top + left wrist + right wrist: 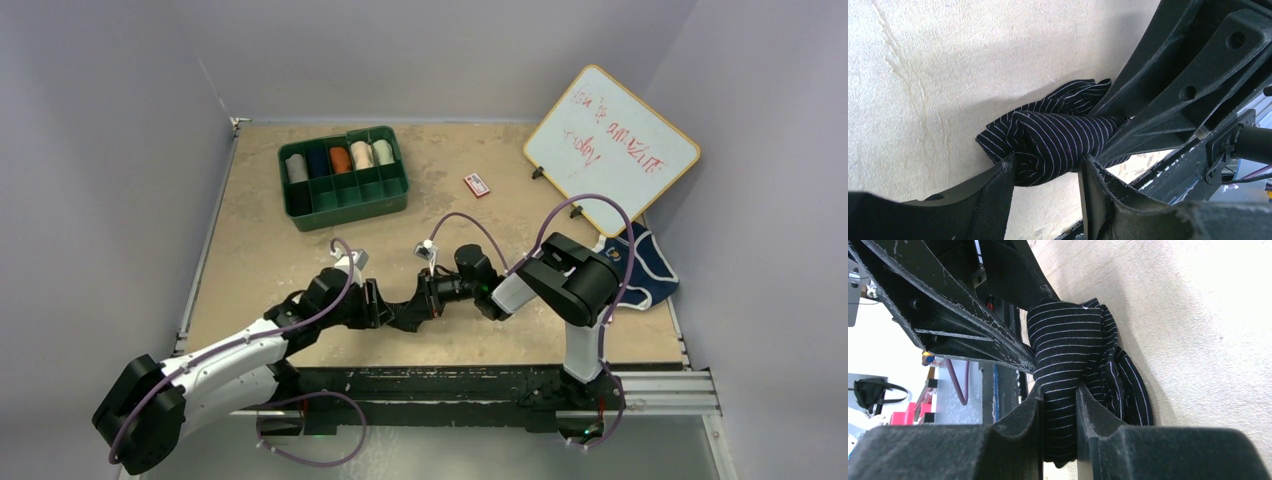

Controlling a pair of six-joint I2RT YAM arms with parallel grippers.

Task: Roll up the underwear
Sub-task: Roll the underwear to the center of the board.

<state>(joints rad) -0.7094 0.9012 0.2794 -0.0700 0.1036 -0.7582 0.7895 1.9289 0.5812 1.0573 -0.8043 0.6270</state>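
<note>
Underwear, black briefs [1068, 340]: pinched tight in my right gripper [1058, 405], with my left gripper [1047, 162] part open round the same bundle, on the near side of the green tray [350, 213]. I judge it bunched and twisted, not yet a tidy roll. The navy briefs [650, 265] lie flat and unrolled, well right of the tray. Under half done.

Bright, soft, even light, a gentle shadow beside the black underwear [1048, 135] on the table [923, 75], nearest foreground blurred
</note>
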